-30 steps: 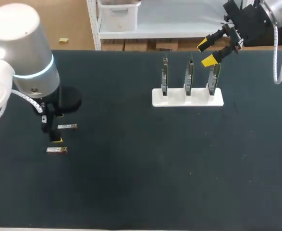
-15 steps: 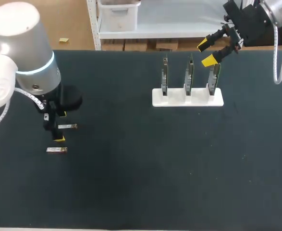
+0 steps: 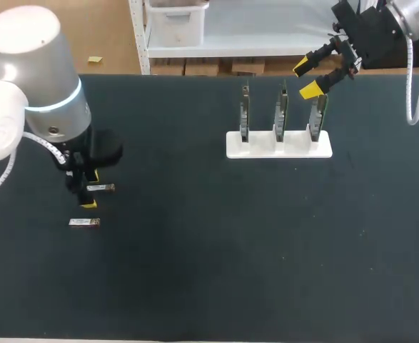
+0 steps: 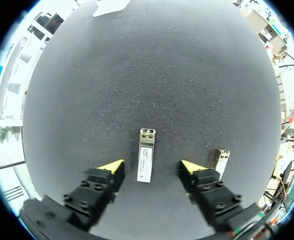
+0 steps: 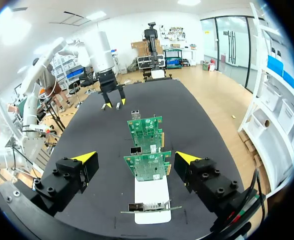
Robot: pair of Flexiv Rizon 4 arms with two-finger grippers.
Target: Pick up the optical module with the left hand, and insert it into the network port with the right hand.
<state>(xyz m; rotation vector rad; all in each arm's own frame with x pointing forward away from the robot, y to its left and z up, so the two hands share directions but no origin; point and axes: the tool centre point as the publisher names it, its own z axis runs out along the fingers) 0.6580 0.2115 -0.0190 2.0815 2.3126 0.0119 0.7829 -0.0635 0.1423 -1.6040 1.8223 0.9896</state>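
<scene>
Two small silver optical modules lie flat at the table's left. One module (image 3: pixel 101 188) (image 4: pixel 145 161) lies between my left gripper's (image 3: pixel 88 191) (image 4: pixel 151 168) yellow fingertips, lengthwise, with a gap on each side, so the gripper is open. The other module (image 3: pixel 84 222) (image 4: pixel 220 160) rests just outside one finger. Three green network cards (image 3: pixel 281 108) (image 5: pixel 145 167) stand upright in a white holder (image 3: pixel 279 146) (image 5: pixel 152 194) at the back right. My right gripper (image 3: pixel 307 77) (image 5: pixel 135 158) hangs open above the holder's right end, holding nothing.
The dark mat (image 3: pixel 209 243) covers the whole table. My left arm's large grey joint (image 3: pixel 34 78) looms over the table's left edge. Open mat stretches between the modules and the card holder.
My left gripper's fingers have drawn closer together around the module, and its arm has shifted slightly. The right arm has stayed still.
</scene>
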